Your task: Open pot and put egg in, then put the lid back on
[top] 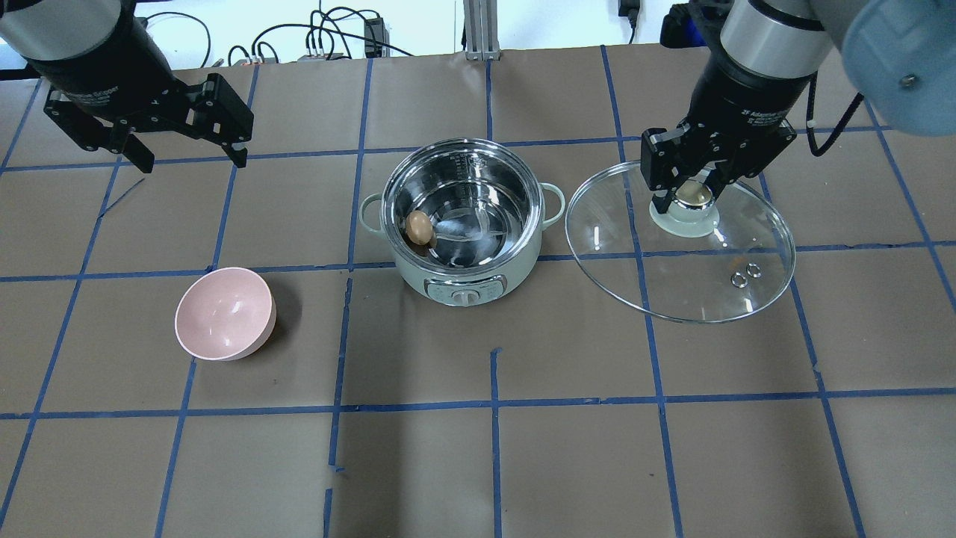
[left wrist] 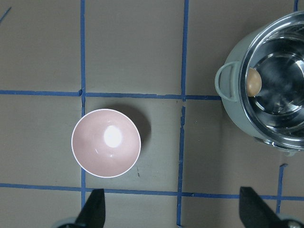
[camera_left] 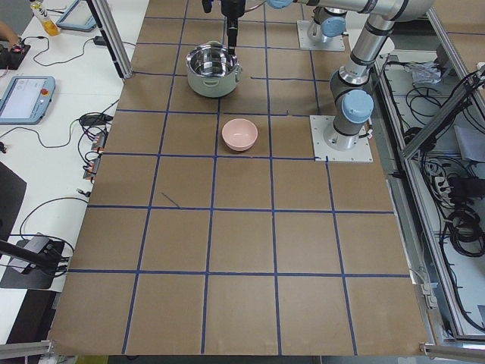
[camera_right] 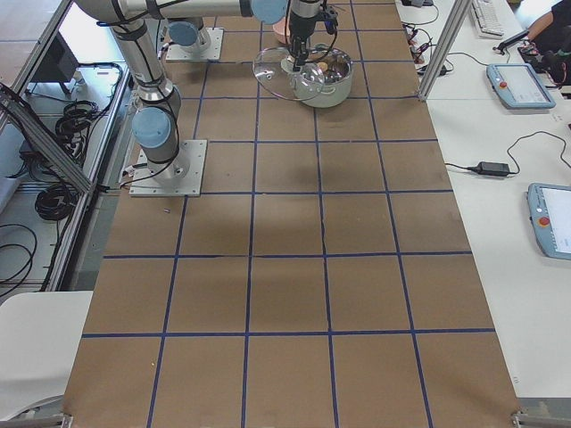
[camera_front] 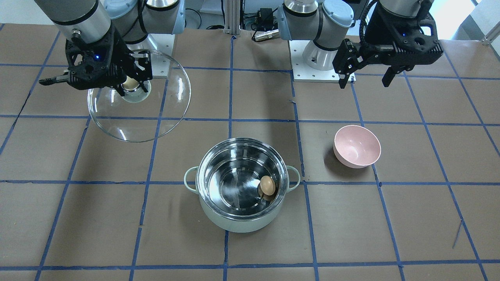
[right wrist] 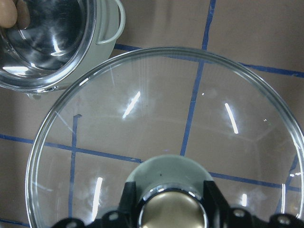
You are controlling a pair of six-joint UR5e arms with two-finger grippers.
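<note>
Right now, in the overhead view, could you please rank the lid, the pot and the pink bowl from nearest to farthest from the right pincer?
1. The lid: gripped by its knob in the right pincer, on the view's right.
2. The pot: mid-table, just left of the lid, with the egg inside.
3. The bowl: farthest, on the view's left beyond the pot.

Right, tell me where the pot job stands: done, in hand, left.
Done: the pot is open and the egg lies inside it. In hand: the right pincer is shut on the lid, holding it beside the pot; the left pincer is open and empty. Left: setting the lid back on the pot.
</note>
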